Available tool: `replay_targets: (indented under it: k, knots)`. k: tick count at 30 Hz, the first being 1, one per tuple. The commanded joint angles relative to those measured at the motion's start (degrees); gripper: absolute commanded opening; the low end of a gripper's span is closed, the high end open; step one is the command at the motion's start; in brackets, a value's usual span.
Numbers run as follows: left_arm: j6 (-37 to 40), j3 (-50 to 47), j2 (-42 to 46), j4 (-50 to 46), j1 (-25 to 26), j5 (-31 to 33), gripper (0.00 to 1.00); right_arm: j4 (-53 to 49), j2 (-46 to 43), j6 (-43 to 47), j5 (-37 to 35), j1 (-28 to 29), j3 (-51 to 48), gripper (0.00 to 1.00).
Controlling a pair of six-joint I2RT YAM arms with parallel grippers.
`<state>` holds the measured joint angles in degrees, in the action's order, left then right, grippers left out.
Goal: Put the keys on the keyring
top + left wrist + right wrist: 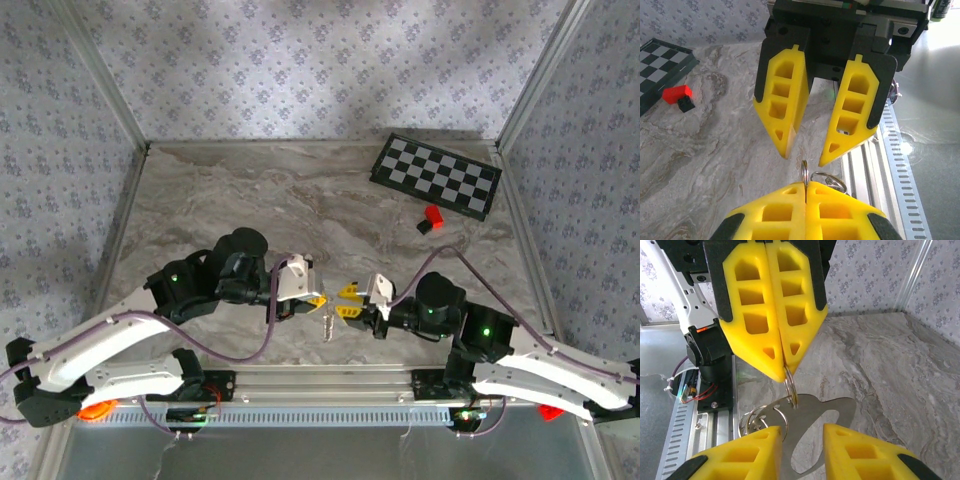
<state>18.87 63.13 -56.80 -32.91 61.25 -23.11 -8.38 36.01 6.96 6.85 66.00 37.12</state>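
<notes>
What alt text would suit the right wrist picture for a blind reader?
A left end effector with yellow fingers is shut on a small silvery split ring, which seems threaded through a flat silvery metal plate with a large oval cut-out, above a grey marbled table. Below, the right end effector holds its yellow fingers apart, beside more silvery rings.

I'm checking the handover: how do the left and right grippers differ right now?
The left gripper has its fingers shut, pinching a small metal ring; the right gripper has its fingers apart, clamping nothing. The left gripper reaches in from the left and points right; the right gripper points left, facing it. Both have yellow fingers and nearly meet tip to tip.
</notes>
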Motion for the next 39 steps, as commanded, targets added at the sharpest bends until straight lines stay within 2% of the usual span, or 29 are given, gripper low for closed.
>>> replay_targets:
  k: [1,16,24,31,39]
  knots:
    - [1.3,2.2,-0.3,-0.8,0.4,-0.6,0.0,1.4,0.4,1.2,1.1,0.4,2.3,0.28]
    - [1.7,2.8,-1.6,-1.4,0.4,-1.4,0.0,4.0,2.0,1.5,3.0,0.3,2.5,0.25]
    - [1.6,2.7,-1.7,-1.4,0.5,-1.6,0.0,3.9,2.3,1.7,2.7,0.2,2.5,0.17]
    - [1.6,2.7,-1.7,-1.1,0.4,-1.9,0.0,3.6,3.5,2.1,2.5,0.1,2.9,0.17]
    - [1.6,2.2,-1.9,-0.9,0.4,-1.4,0.0,4.6,2.5,2.0,1.9,0.0,2.2,0.0]
